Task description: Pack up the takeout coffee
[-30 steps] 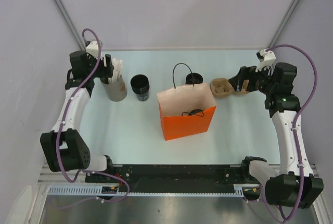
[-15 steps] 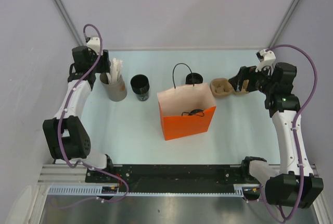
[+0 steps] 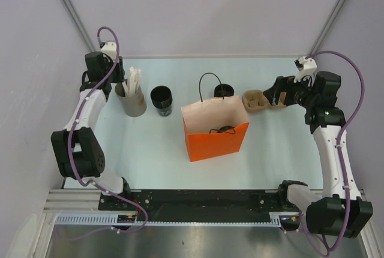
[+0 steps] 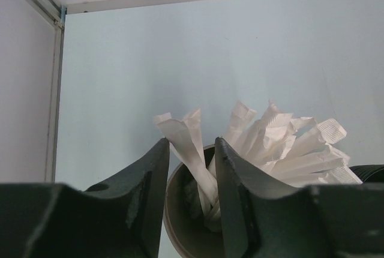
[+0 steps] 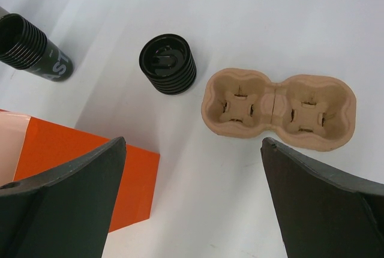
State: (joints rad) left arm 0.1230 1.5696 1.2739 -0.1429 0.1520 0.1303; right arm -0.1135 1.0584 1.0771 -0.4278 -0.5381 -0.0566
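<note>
1. Our right gripper [image 5: 193, 143] stood wide open and held nothing. It hung above the table with the cardboard cup carrier [image 5: 277, 110] just below and ahead of its jaws.
2. Our left gripper [image 4: 192, 150] was about a third open, with one wrapped straw [image 4: 191, 145] between its jaws in the grey cup [image 4: 180, 216]. We could not tell whether the pads were pinching the straw or only framing it.
3. Going outward from the right gripper, the stack of black lids came next after the carrier. It sat close to the carrier's end nearest the table's middle, apart from it, and so toward our left side.
4. It stood upright on the table, so we judged its long axis vertical. A sideways grip on the ribbed wall looked the natural one.
5. From overhead, the stack of lids sat just behind the back wall of the orange bag [image 3: 219, 141], and the lidless black cup [image 5: 33, 51] stood farther to the left.
6. We judged the right arm much the nearer. The left gripper was well apart from the stack of lids, with the lidless cup between them.
</note>
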